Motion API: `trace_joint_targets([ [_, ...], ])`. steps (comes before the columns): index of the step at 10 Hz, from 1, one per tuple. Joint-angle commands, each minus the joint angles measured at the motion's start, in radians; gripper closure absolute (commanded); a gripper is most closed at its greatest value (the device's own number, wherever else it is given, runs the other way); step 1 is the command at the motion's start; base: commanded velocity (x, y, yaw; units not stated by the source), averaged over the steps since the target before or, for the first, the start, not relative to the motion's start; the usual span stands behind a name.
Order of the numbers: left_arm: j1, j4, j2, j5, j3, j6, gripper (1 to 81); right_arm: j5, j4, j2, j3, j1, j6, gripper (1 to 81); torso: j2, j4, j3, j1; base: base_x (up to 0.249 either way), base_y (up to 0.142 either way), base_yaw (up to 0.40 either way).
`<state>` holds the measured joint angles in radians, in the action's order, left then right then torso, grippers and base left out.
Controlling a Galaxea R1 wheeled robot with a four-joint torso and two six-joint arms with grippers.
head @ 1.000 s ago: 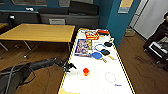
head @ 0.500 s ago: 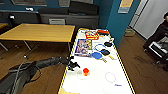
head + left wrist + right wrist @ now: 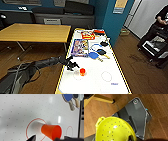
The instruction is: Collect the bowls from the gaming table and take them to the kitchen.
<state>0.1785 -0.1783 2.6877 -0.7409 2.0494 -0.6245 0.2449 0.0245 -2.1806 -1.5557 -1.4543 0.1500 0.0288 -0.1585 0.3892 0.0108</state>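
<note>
Your left gripper sat just above the white top of the gaming table, its dark fingers spread apart with the orange-red cup just ahead of them and nothing clamped between them; I could not tell whether a fingertip touched the cup. From there your left arm ran back low and nearly level, crossing the table's pale near-left rim and coming in from the lower left of the head view. In that view the cup stood beside the gripper on the near half of the table. Your left wrist camera showed what the head camera did not: the cup rested inside a red circle printed on the dotted white surface, with the blue paddle and a black paddle further off. The head view alone gave you the far end of the table, with a game box and a red package, the wide wooden-topped table to the left, and a person at the far right by a black cart. Your right wrist camera showed the perforated yellow-green bowl close against the camera, over the robot's dark base and wooden floor; I could not tell how your right fingers stood.
</note>
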Motion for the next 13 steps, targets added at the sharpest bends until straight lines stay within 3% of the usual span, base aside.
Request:
trace_joint_targets([
  [1,-0.167,-0.012,0.006,-0.043,0.0,0.0,1.0,-0.058,-0.026,0.057,0.03,0.018,-0.004,81.1,0.0,-0.032,0.0,0.0,0.0,0.0,0.0],
  [3,-0.168,-0.012,0.009,-0.043,0.003,0.0,1.0,-0.058,-0.026,0.057,0.03,0.018,-0.004,81.1,0.0,-0.061,0.0,0.0,0.0,0.0,0.0],
  [4,-0.168,-0.01,0.012,-0.043,0.008,0.0,1.0,-0.058,-0.026,0.057,0.03,0.018,-0.004,81.1,0.0,-0.065,0.0,0.0,0.0,0.0,0.0],
  [5,-0.168,-0.01,0.017,-0.043,0.015,0.0,1.0,-0.058,-0.026,0.057,0.03,0.016,-0.004,81.1,0.0,-0.055,0.0,0.0,0.0,0.0,0.0],
  [7,-0.167,-0.01,0.025,-0.045,0.026,0.0,1.0,-0.058,-0.026,0.057,0.03,0.018,-0.004,81.1,0.0,-0.065,0.0,0.0,0.0,0.0,0.0],
  [8,-0.167,-0.01,0.028,-0.045,0.031,0.0,1.0,-0.058,-0.026,0.057,0.03,0.018,-0.004,81.1,0.0,-0.065,0.05,0.0,0.0,0.0,0.0],
  [10,-0.167,-0.009,0.031,-0.045,0.035,0.002,1.0,-0.058,-0.026,0.057,0.03,0.018,-0.004,81.1,0.0,-0.065,0.072,0.0,0.0,0.0,0.0],
  [11,-0.168,-0.009,0.031,-0.045,0.035,0.002,1.0,-0.058,-0.026,0.057,0.03,0.018,-0.004,81.1,0.0,-0.065,0.042,0.0,0.0,0.0,0.0],
  [13,-0.167,-0.013,0.028,-0.038,0.037,-0.001,1.0,-0.058,-0.026,0.055,0.031,0.019,-0.004,81.1,-0.001,-0.065,0.066,0.001,0.0,0.0,0.0],
])
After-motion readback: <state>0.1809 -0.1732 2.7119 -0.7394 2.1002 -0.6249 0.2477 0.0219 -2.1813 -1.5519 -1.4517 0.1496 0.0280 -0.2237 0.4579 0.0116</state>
